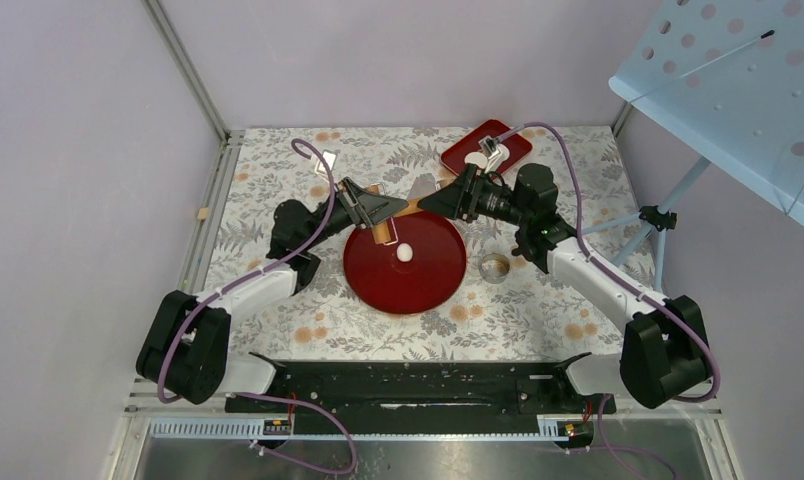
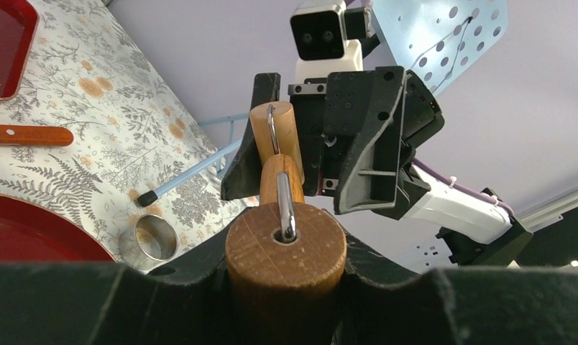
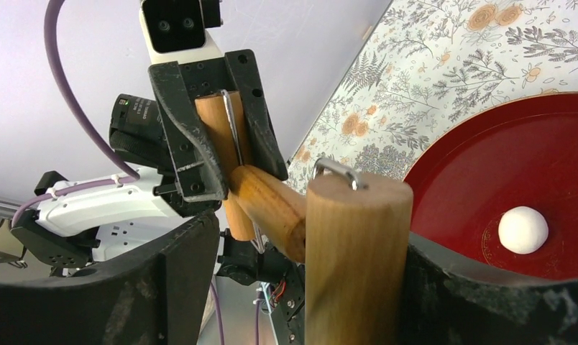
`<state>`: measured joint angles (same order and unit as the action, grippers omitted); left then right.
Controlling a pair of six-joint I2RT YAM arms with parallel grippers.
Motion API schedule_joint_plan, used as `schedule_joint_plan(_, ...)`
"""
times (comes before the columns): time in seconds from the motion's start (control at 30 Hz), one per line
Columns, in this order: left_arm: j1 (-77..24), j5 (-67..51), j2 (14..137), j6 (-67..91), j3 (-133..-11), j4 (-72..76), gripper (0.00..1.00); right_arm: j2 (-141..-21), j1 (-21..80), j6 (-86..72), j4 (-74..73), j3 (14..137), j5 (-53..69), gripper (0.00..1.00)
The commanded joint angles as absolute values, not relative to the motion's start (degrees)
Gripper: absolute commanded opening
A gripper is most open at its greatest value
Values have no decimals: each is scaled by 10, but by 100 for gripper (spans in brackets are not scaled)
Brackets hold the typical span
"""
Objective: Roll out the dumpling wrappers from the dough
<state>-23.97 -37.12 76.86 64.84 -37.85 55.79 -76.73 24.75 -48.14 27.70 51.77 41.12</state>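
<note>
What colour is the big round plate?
The plate is dark red; best in the top view.

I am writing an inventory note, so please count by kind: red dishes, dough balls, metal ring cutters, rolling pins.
Red dishes: 2 (round plate, rectangular tray)
Dough balls: 1
Metal ring cutters: 1
Rolling pins: 1
Total: 5

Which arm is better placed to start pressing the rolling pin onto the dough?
Probably left. The left gripper is clamped on its rolling pin handle, while the right gripper has its jaws around the other handle with a gap on one side. The dough sits on the red plate.
</note>
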Motion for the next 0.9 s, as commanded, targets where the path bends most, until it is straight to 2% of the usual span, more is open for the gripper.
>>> schedule_joint_plan(0.0,-248,-364,763,640,-385,603,0,-768,247,-487,322,517,410,75)
schedule_joint_plan(0.1,-248,-359,766,632,-381,595,0,-767,247,-489,325,516,409,62)
schedule_joint_plan(0.23,-248,-355,768,631,-380,593,0,-764,247,-490,334,509,409,36)
schedule_joint_plan(0.43,-248,-353,766,624,-383,574,0,-756,247,-487,344,504,411,4)
schedule_joint_plan(0.47,-248,-352,766,622,-384,570,3,-755,247,-484,342,504,411,0)
schedule_joint_plan(0.53,-248,-350,766,622,-386,562,18,-753,247,-475,337,504,409,0)
schedule_joint_plan(0.57,-247,-350,765,621,-389,555,30,-752,247,-468,332,504,408,0)
schedule_joint_plan(0.67,-240,-351,761,623,-399,529,79,-745,247,-447,325,503,409,0)
schedule_joint_plan(0.7,-235,-352,758,623,-403,519,92,-742,247,-436,318,505,409,0)
schedule_joint_plan(0.73,-226,-355,753,624,-409,510,99,-736,247,-423,307,507,409,0)
schedule_joint_plan(0.87,-179,-372,733,630,-428,505,99,-707,245,-344,239,524,391,0)
